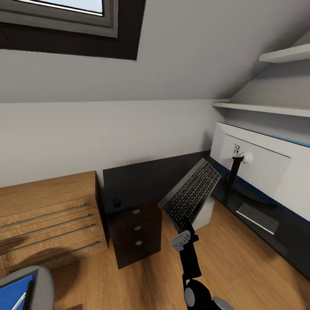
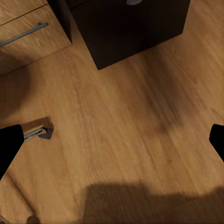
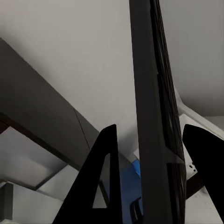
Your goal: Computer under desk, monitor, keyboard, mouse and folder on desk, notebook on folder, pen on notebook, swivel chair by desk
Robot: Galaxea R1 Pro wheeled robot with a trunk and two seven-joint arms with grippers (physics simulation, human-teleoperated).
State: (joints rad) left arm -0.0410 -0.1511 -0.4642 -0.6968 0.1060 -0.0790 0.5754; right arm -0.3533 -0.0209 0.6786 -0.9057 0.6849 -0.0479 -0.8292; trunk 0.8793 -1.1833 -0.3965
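Pale grey sloped walls and a dark-framed skylight (image 1: 64, 17) are closing in over a light wood plank floor (image 1: 241, 258). At the far left a light-wood drawer chest (image 1: 47, 215) with bar handles is standing against the wall, and below it the swivel chair (image 1: 41, 286) is showing a corner of its grey seat, with the blue folder (image 1: 13, 290) lying on it and the pale pen (image 1: 19, 300) resting on the folder.

Next comes the black desk (image 1: 142, 181), its drawer unit (image 1: 135, 234) bearing round silver knobs, with the small black mouse (image 1: 116, 201) sitting on the top near the left edge. The left gripper (image 2: 112, 140) is hanging over bare floor, its fingertips (image 2: 9, 142) spread wide apart and holding nothing; a chair caster leg (image 2: 39, 134) is lying near one tip.

Toward the middle, the right gripper (image 1: 184, 228) is raised on its black arm, its fingers (image 3: 100, 182) clamped on the lower end of the keyboard (image 1: 190, 192), which is tilting steeply in the air above the grey computer (image 1: 204, 213) on the floor. At the right, the monitor (image 1: 262, 170) is standing on the desk's other wing with its pale back toward the camera, under two white shelves (image 1: 262, 107).
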